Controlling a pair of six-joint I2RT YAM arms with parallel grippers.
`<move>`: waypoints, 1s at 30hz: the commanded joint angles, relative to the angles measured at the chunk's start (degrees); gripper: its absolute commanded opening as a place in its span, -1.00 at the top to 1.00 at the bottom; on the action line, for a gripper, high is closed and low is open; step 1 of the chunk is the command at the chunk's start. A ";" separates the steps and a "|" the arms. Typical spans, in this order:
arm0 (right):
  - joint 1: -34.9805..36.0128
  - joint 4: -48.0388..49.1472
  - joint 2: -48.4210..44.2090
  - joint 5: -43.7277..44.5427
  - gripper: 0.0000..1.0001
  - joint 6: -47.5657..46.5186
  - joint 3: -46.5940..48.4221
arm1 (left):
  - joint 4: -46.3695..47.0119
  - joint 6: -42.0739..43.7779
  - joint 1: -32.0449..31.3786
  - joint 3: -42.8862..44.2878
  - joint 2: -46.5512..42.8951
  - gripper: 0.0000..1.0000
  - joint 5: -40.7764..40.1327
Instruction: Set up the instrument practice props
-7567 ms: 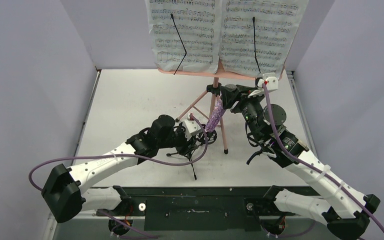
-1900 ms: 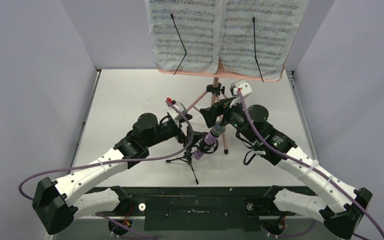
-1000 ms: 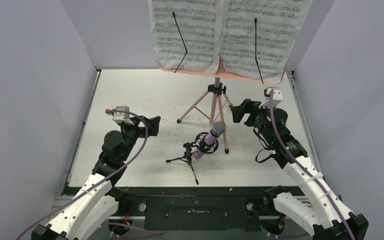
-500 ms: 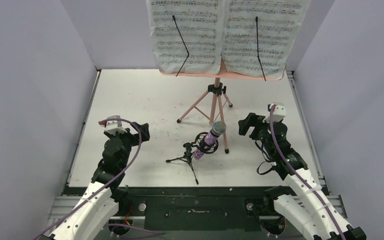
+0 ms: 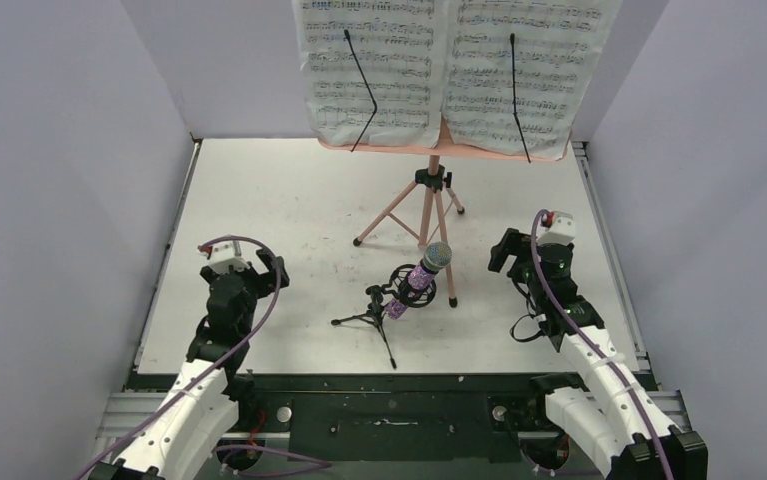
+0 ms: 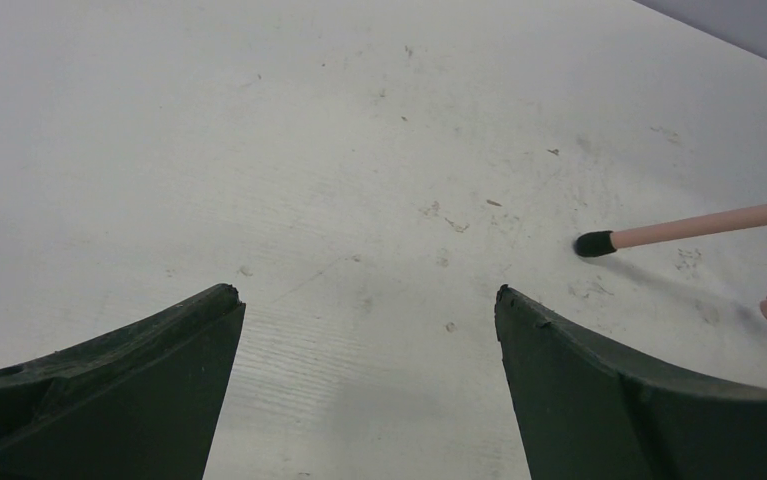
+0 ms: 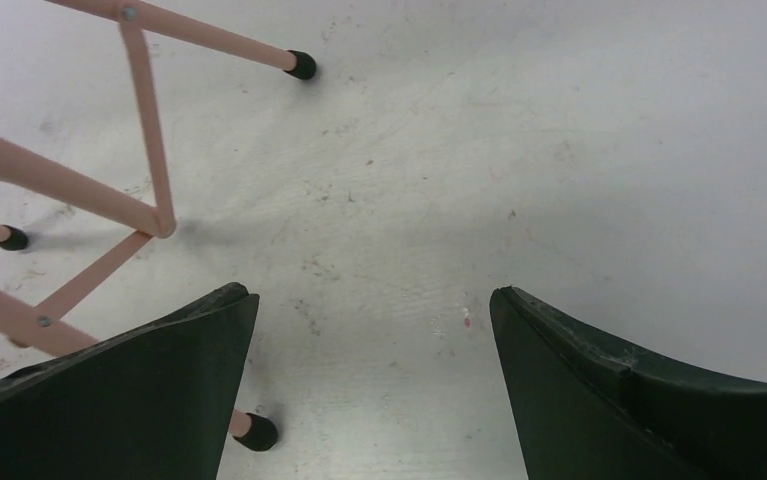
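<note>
Mic (image 5: 424, 270) sits in its black tripod (image 5: 379, 312) at centre, near side of pink music stand (image 5: 431, 195) w/ pages (image 5: 449, 70), left gripper (image 6: 364, 295) & right gripper (image 7: 369, 292) gaping empty, so back off w/o clipping legs.

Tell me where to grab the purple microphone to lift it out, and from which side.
Grip the microphone on its purple shaft between the grey mesh head and the ring mount; that stretch is bare. Probably come from above and the left: it leans up toward the far right, and the music stand's pink leg crowds its right side.
</note>
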 commanded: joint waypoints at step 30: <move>-14.59 42.38 20.73 9.14 -0.80 -8.52 -13.69 | 30.14 13.32 18.57 -2.55 24.45 -0.93 11.82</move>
